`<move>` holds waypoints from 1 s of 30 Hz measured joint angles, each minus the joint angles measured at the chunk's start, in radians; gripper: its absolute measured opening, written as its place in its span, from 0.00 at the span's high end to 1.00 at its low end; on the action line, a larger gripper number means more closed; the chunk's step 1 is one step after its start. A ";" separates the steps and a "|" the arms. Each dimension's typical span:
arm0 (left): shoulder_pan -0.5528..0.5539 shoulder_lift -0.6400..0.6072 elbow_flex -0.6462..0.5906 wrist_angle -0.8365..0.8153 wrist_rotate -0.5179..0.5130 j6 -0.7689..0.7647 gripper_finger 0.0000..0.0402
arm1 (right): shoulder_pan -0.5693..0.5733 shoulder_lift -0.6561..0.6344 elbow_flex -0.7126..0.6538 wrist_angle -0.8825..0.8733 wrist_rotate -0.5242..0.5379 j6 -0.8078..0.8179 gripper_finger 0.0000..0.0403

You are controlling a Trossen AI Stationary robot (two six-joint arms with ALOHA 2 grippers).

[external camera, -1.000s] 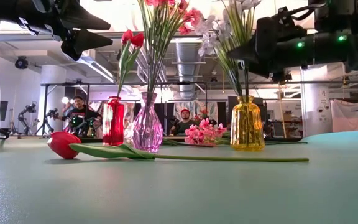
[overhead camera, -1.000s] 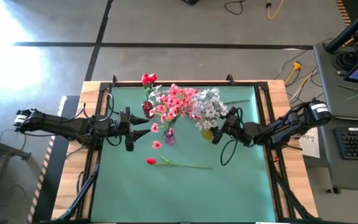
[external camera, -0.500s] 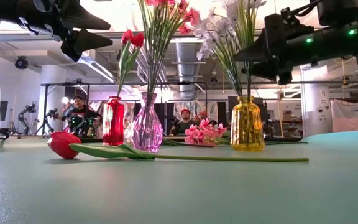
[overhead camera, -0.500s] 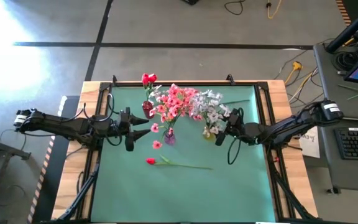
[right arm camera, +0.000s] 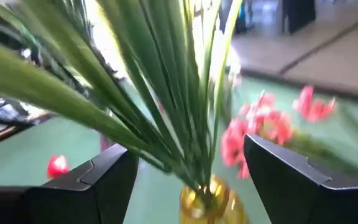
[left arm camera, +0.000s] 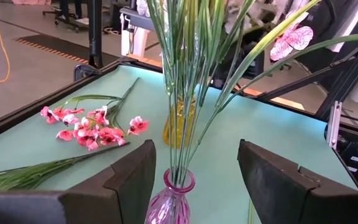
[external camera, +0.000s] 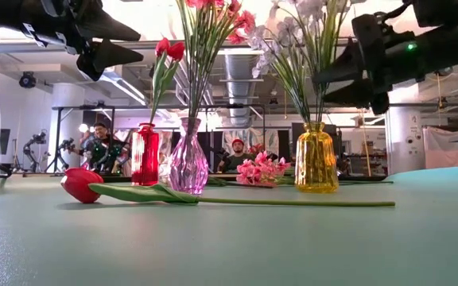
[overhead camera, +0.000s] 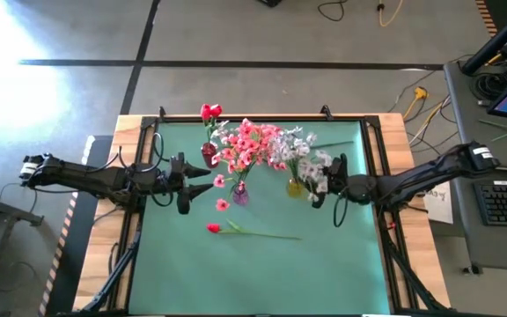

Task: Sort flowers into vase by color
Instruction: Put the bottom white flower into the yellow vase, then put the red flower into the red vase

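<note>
Three vases stand on the green mat. The red vase point(overhead camera: 209, 151) holds a red tulip point(overhead camera: 209, 112). The pink vase point(overhead camera: 240, 195) holds pink sprays point(overhead camera: 249, 145). The yellow vase point(overhead camera: 295, 187) holds white sprays point(overhead camera: 302, 148). Another red tulip point(overhead camera: 214, 228) lies flat near the middle. A pink spray point(left arm camera: 86, 124) lies on the mat behind the vases. My left gripper point(overhead camera: 208, 179) hovers open, left of the pink vase point(left arm camera: 169, 202). My right gripper point(overhead camera: 322, 185) hovers open, right of the yellow vase point(right arm camera: 207, 205), level with its stems.
The lying tulip's long stem point(overhead camera: 267, 235) runs toward the right across the mat's middle. Black frame rails point(overhead camera: 363, 141) border the mat. People and equipment show in the room beyond the table point(external camera: 102, 147). The near half of the mat point(overhead camera: 253, 273) carries nothing else.
My right gripper has drawn back toward the table's right edge, away from the yellow vase. The white sprays, which leaned toward the pink vase, have swung more upright and fanned out. My left arm has kept still.
</note>
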 joint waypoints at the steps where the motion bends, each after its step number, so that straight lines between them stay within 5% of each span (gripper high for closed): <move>1: 0.000 0.000 0.000 0.000 0.000 0.000 0.46 | 0.000 -0.011 0.012 -0.058 -0.018 0.037 0.31; 12: 0.000 -0.001 0.000 0.002 0.000 0.022 0.46 | 0.000 -0.022 0.277 -0.756 -0.110 0.233 0.31; 23: 0.000 -0.007 0.000 -0.012 0.000 0.021 0.46 | 0.000 -0.023 0.476 -1.168 -0.232 0.388 0.31; 30: -0.006 -0.006 0.000 -0.097 0.009 -0.055 0.46 | 0.022 -0.017 0.488 -1.229 -0.399 0.510 0.31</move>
